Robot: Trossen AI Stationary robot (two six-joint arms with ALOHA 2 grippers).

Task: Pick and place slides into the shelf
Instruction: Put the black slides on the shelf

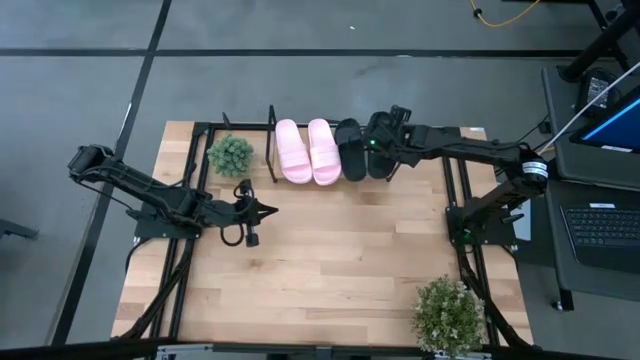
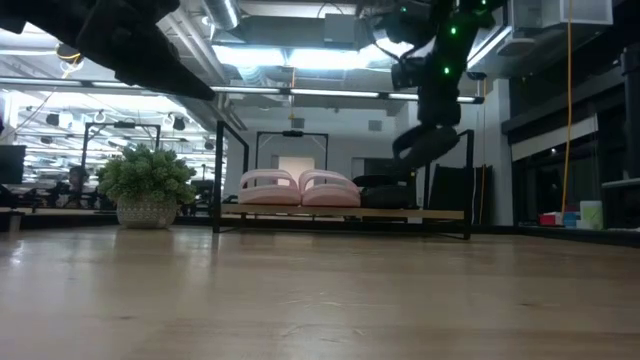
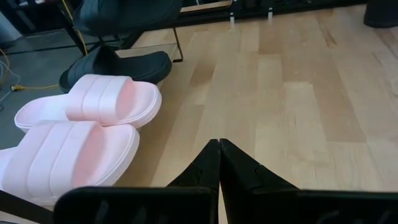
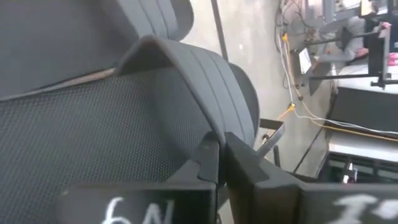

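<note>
The shelf (image 1: 272,135) stands at the table's far edge, its board (image 2: 340,213) low on a black wire frame. Two pale pink slides (image 1: 308,152) and one black slide (image 1: 350,150) lie side by side on the board. My right gripper (image 2: 440,95) is over the shelf's right end, shut on the second black slide (image 2: 425,145), which hangs tilted above the board. My left gripper (image 1: 265,210) is shut and empty over the table's left half, pointing right. In the left wrist view the pink slides (image 3: 93,124) show to its left. My right gripper pinches the black slide between its two fingers (image 4: 208,165) at the slide's side edge (image 4: 214,134), next to the ridged strap (image 4: 205,81). It comes from above. The slide is lifted clear of the shelf board and hangs tilted below the fingers.
A small potted plant (image 1: 230,155) sits by the shelf's left end, and a larger one (image 1: 448,315) stands at the table's near right corner. Bare wooden tabletop (image 1: 340,250) lies between the arms. A laptop desk (image 1: 600,190) stands off the table's right edge.
</note>
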